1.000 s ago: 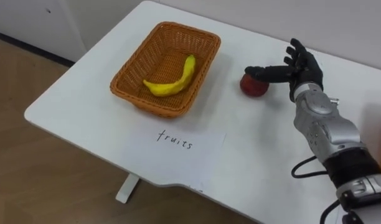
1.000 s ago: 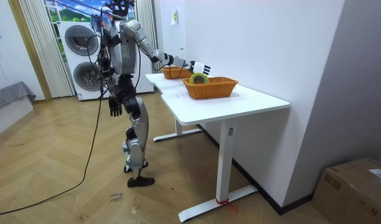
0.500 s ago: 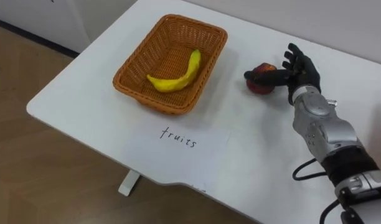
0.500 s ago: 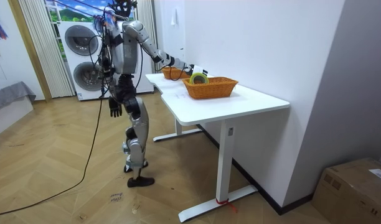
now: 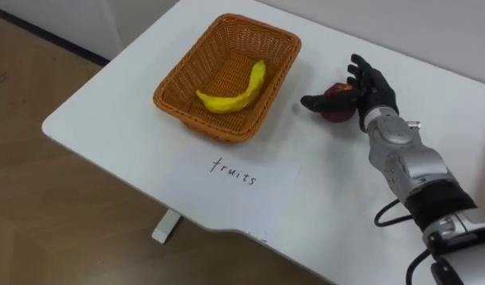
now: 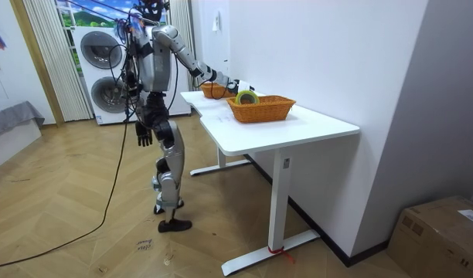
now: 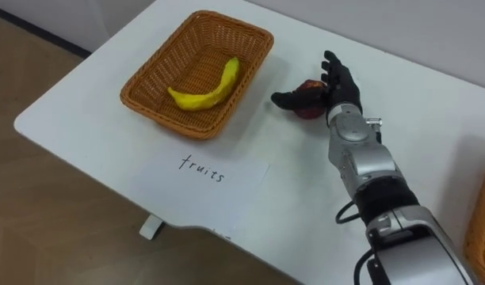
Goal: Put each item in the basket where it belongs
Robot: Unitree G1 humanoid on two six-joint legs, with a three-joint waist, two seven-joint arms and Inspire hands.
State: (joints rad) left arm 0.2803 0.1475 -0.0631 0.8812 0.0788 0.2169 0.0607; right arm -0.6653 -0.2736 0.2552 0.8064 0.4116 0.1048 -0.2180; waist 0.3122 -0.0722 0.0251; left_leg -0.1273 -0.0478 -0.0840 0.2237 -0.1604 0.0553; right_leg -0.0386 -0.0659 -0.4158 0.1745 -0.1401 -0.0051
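Observation:
A red apple (image 5: 336, 111) lies on the white table (image 5: 116, 111), just right of the wicker fruit basket (image 5: 173, 85). My right hand (image 5: 371, 85) is against the apple, its thumb stretched across the near side and its straight fingers rising behind it; the hand is open. A yellow banana (image 5: 233, 93) lies inside the basket. A paper label (image 5: 234, 170) sits on the table in front of the basket. In the room view I stand at the table's far end with my right arm reaching over it, and my left hand (image 6: 144, 136) hangs by my side.
A second wicker basket (image 7: 484, 229) shows at the right edge; in the room view it (image 6: 261, 108) holds a green tape roll (image 6: 246, 97). The table's front edge (image 5: 108, 154) runs close below the label. A washing machine (image 6: 97, 69) stands behind me.
The whole picture has shifted right as the camera moved. My right hand has settled lower against the apple, the thumb sliding from on top of it to its near side.

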